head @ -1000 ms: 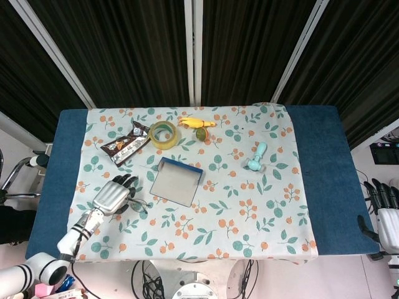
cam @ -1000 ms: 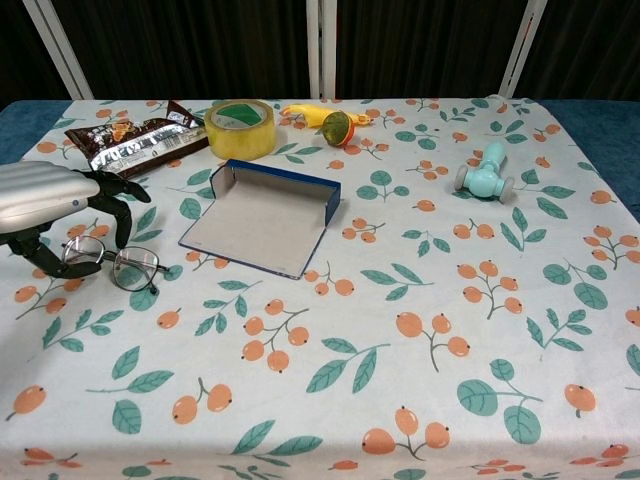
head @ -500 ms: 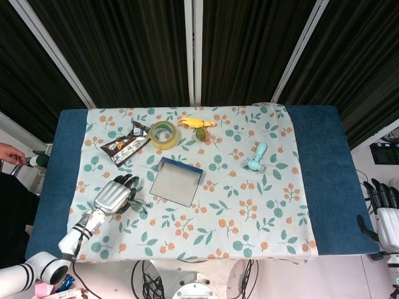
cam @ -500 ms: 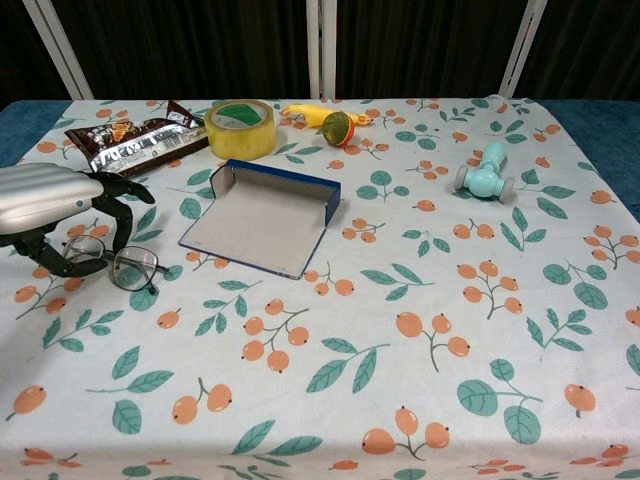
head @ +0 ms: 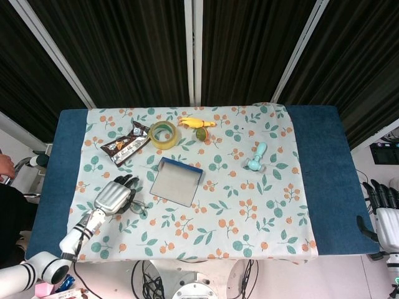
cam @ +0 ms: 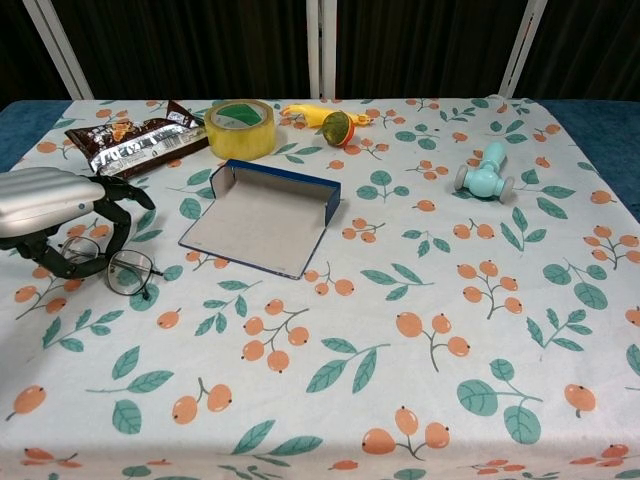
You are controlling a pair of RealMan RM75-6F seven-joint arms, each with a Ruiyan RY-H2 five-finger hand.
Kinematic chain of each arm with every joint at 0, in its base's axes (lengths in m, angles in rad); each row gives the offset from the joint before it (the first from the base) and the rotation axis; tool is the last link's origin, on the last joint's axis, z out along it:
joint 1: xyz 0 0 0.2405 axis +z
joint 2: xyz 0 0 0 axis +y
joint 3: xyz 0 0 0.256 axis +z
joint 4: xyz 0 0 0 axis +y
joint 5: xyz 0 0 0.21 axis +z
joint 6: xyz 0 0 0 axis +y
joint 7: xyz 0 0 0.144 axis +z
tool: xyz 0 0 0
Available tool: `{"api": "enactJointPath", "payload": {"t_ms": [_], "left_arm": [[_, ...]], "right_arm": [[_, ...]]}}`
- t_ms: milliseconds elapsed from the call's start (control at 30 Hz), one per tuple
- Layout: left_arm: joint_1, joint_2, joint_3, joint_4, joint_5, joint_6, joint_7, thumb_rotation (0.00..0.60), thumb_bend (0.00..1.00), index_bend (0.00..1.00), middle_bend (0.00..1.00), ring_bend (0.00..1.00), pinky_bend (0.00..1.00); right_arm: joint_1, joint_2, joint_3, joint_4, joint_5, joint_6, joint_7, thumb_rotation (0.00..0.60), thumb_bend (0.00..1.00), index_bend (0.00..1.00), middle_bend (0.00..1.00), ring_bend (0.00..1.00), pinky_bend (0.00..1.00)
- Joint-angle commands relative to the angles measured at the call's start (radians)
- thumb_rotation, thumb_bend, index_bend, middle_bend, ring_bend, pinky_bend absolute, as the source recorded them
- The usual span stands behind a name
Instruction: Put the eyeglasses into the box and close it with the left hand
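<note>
We see the eyeglasses (cam: 110, 268) lying on the floral tablecloth (cam: 420, 330) at the chest view's left edge, left of the open box (cam: 262, 218). Our left hand (cam: 55, 215) arches over them, fingertips (cam: 120, 235) touching the frame; whether it grasps them, we cannot tell. Our right hand (head: 385, 210) hangs unclenched at the head view's right edge.

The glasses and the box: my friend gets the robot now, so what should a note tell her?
Left hand: over the eyeglasses, fingers curled around them; whether it grips them is unclear.
Right hand: off the table's right edge, holding nothing.
Box: open on the cloth, empty, beside the eyeglasses.
Done: nothing in the box yet.
Left: secure the eyeglasses, put them in the box, close it with the left hand.
</note>
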Motion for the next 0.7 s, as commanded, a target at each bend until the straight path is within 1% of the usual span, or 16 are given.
{"api": "enactJointPath", "payload": {"t_ms": [33, 267, 500, 700], "left_arm": [[0.001, 0.001, -0.002, -0.001, 0.002, 0.007, -0.006, 0.6, 0.39, 0.6, 0.14, 0.08, 0.19], [-0.001, 0.016, -0.01, -0.023, 0.006, 0.023, -0.016, 0.6, 0.39, 0.62, 0.16, 0.08, 0.19], [-0.022, 0.024, -0.022, -0.037, 0.001, 0.005, -0.007, 0.6, 0.39, 0.63, 0.17, 0.08, 0.19], [-0.075, 0.03, -0.059, -0.069, -0.007, -0.033, 0.027, 0.6, 0.39, 0.64, 0.17, 0.08, 0.19]], "right_arm": [[0.001, -0.001, -0.001, 0.0, -0.001, -0.001, 0.0, 0.6, 0.32, 0.0, 0.0, 0.0, 0.0], [0.002, -0.002, -0.001, 0.003, 0.0, -0.004, 0.004, 0.6, 0.32, 0.0, 0.0, 0.0, 0.0], [-0.001, -0.004, -0.002, 0.01, -0.003, 0.001, 0.015, 0.6, 0.32, 0.0, 0.0, 0.0, 0.0], [-0.005, -0.003, 0.001, 0.016, -0.006, 0.012, 0.032, 0.6, 0.32, 0.0, 0.0, 0.0, 0.0]]}}
